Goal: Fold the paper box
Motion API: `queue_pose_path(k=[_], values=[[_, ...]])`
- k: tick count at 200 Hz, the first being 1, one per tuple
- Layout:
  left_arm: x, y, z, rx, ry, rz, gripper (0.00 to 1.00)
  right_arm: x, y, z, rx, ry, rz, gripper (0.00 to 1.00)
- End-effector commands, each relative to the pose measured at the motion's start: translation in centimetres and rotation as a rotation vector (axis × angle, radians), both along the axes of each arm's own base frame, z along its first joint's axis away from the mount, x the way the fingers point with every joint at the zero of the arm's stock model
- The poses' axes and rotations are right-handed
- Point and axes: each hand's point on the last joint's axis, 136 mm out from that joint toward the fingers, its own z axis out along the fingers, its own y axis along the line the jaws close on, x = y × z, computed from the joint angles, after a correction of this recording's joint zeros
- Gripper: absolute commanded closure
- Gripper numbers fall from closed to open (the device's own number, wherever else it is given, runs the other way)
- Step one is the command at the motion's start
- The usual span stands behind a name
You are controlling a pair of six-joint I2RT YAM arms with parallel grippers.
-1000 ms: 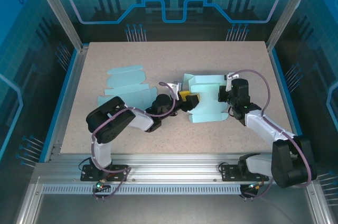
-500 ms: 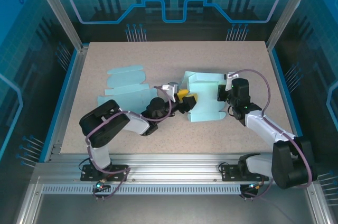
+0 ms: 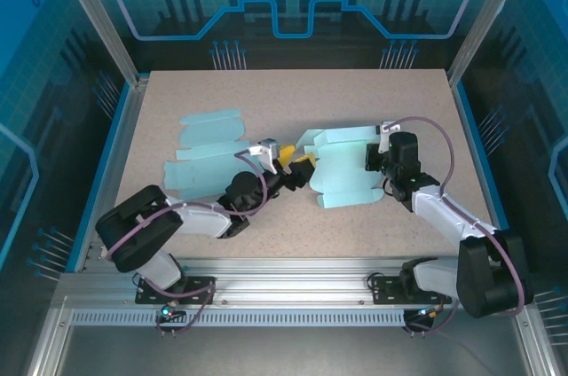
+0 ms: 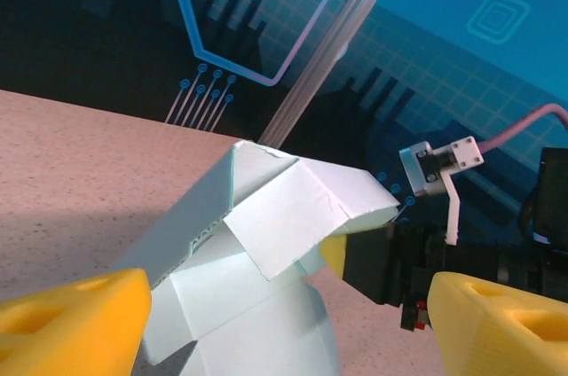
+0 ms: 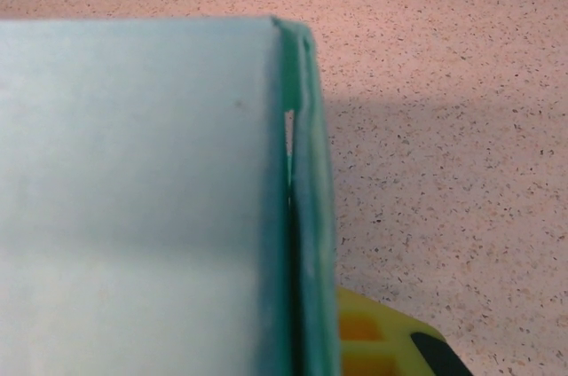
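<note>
1. Your left pincer stands wide. Its left fingers sit far apart at the two bottom corners of its wrist view. The box's near corner lies in the gap ahead, and neither pad is seen touching it.
2. Your right pincer is closed tight on the right-hand wall of the paper box. Its wrist view shows the doubled paper edge running upward, with one right finger just beside it.
3. The paper box is pale mint and half formed. It is held above the table between the two pincers, right of centre. Its walls are raised, and one flap is folded over at the left corner.
4. In the right wrist view the box is cut off at the left and bottom edges. From above, the left fingertips are small and overlap the box's left edge, so you cannot judge contact there.
5. You cannot make out the box's inside. A flat blank of the same paper lies unfolded to the left, beside your left arm.
</note>
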Motion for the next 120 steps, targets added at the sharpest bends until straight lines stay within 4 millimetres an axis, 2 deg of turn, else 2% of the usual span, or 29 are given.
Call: queue_pose_path(k=[1, 27, 58, 73, 94, 120], values=[[0.2, 0.1, -1.5, 0.146, 0.068, 0.06, 0.18, -0.1, 0.0, 0.1, -0.012, -0.005, 0.004, 1.0], [-0.1, -1.8, -3.2, 0.26, 0.149, 0.025, 0.16, -0.1, 0.0, 0.0, -0.011, -0.004, 0.003, 1.0], [-0.4, -3.7, -4.7, 0.346, 0.221, 0.007, 0.01, -0.1, 0.0, 0.0, -0.012, -0.004, 0.002, 1.0], [0.2, -4.1, -4.9, 0.379, 0.245, 0.031, 0.01, -0.1, 0.0, 0.1, -0.011, -0.005, 0.003, 1.0], [1.3, -3.6, -5.6, 0.434, 0.301, 0.104, 0.01, -0.1, 0.0, 0.0, -0.011, -0.004, 0.002, 1.0], [1.5, -4.8, -5.3, 0.417, 0.263, 0.07, 0.01, -0.1, 0.0, 0.1, -0.011, -0.006, 0.002, 1.0]])
